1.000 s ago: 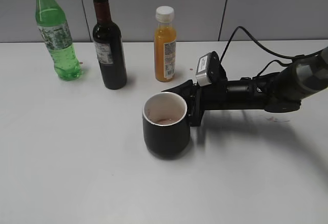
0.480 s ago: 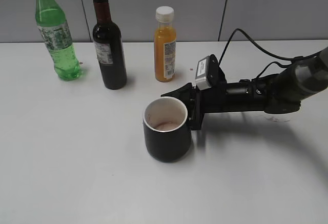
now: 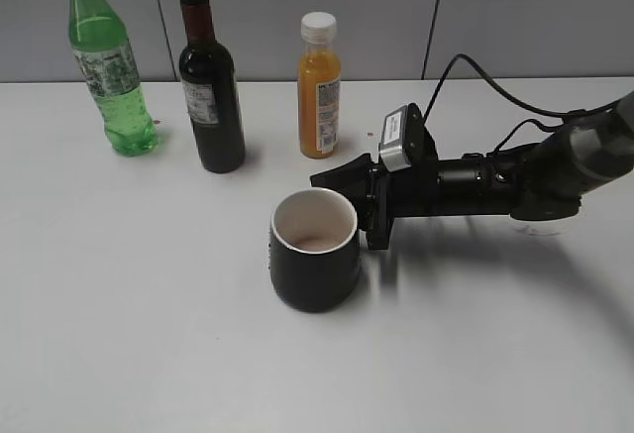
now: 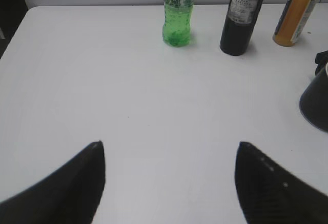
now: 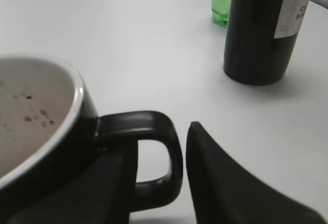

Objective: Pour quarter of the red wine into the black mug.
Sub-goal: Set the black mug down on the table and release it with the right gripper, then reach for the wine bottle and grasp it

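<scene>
**Right jaws straddling the mug handle, wine bottle standing at the back**

The jaws of the right gripper [image 5: 154, 183] are standing apart around the black handle of the squat matte black mug [image 3: 315, 250], one finger [image 5: 225, 183] lying just outside the loop and the other passing under it; whether either is pressing on the handle cannot be told. The left gripper [image 4: 169, 178] is hovering with its two dark fingertips spread wide and nothing between them, over the bare white table [image 4: 128, 96].

The mug is sitting near the middle of the table, upright or nearly so, its handle pointing toward the back. Its interior is showing white with a pale reddish film at the bottom and a few small dark red specks on the inner wall in the right wrist view.

Farther back, near the grey wall, three bottles are standing upright in a row, well apart from the mug. The dark, nearly black glass wine bottle [image 3: 209, 81] with dark red neck foil and a small white label is standing in the middle. The green plastic bottle [image 3: 104, 56] is standing to its left and the small orange juice bottle with a white cap [image 3: 319, 86] to its right.
</scene>
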Tool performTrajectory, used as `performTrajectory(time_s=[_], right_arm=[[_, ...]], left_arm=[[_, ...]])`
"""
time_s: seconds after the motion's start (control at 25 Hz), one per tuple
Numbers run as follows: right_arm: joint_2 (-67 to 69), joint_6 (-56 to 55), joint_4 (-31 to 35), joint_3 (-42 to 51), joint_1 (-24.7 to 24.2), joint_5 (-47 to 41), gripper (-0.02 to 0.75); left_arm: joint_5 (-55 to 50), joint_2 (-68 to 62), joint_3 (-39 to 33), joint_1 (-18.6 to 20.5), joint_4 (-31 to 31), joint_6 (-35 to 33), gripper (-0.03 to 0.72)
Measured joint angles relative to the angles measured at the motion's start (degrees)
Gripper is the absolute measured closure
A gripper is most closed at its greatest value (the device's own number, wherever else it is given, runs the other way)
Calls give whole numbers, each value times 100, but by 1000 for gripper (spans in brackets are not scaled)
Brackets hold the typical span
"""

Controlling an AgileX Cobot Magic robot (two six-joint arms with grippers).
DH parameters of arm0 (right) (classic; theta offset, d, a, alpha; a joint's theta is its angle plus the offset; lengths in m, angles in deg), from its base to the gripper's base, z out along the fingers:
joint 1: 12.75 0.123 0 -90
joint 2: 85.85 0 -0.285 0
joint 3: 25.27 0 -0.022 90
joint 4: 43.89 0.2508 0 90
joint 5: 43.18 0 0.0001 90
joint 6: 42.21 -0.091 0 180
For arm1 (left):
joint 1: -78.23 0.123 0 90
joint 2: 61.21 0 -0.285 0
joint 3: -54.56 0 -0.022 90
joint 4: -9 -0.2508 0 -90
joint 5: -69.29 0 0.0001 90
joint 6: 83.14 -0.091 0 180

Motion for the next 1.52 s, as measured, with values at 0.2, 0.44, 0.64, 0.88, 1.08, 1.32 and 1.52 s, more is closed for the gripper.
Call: performTrajectory(time_s=[0.2,0.44,0.64,0.88,1.08,1.32,1.52], right_arm=[[0,-23,-288,0,-204,35,475],[0,-140,-695,0,-581,37,475],[0,-188,-1012,0,-901,41,475],[-206,-458,-1239,0,-1198,43,475],[-418,-527,-583,0,-1320,43,449],[-679,-523,752,5,-1464,-416,257],[-749,117,2173,5,-1502,-1498,191]], left_arm=[[0,0,0,0,0,-2,99],[0,0,0,0,0,4,99],[0,0,0,0,0,-1,99],[0,0,0,0,0,6,99],[0,0,0,0,0,1,99],[0,0,0,0,0,-2,99],[0,0,0,0,0,-1,99]])
